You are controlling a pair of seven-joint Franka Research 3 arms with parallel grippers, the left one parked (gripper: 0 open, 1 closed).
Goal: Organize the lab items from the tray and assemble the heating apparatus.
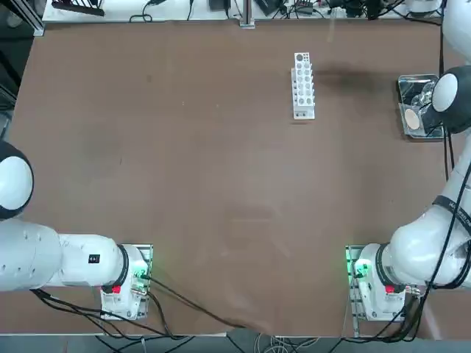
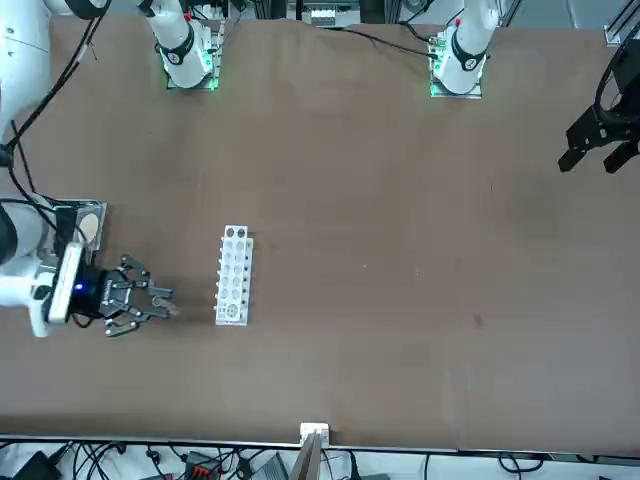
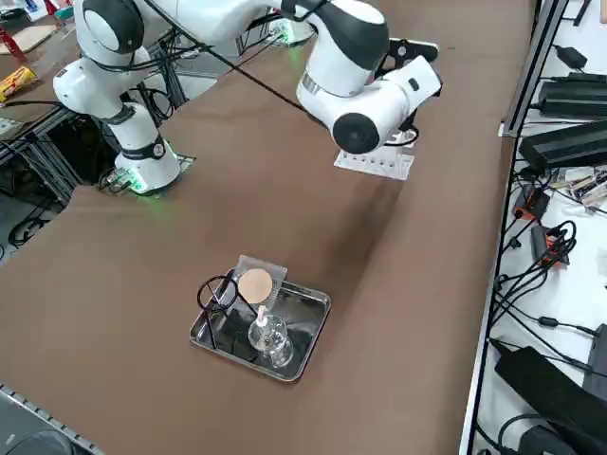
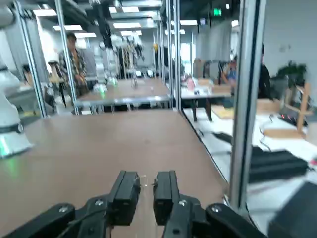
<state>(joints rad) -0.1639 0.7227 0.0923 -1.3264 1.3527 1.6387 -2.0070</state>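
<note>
My right gripper (image 2: 168, 301) hangs level above the table near the white rack (image 2: 234, 275), fingers pointing out past the table's edge toward the room. In the wrist view the gripper (image 4: 146, 191) is shut to a narrow gap on a thin clear tube (image 4: 143, 179), seen only as a faint glint. In the metal tray stand a small clear glass burner (image 3: 269, 337) and a black wire stand (image 3: 214, 296). A round tan disc (image 3: 254, 284) on square mesh lies at the tray's far rim. In the top view the arm covers part of the tray (image 1: 407, 82).
The white holed rack (image 1: 302, 84) stands alone at the far side of the brown table, left of the tray. Metal frame posts (image 4: 245, 99) and benches with cables border the table's far edge. People sit and stand in the room beyond.
</note>
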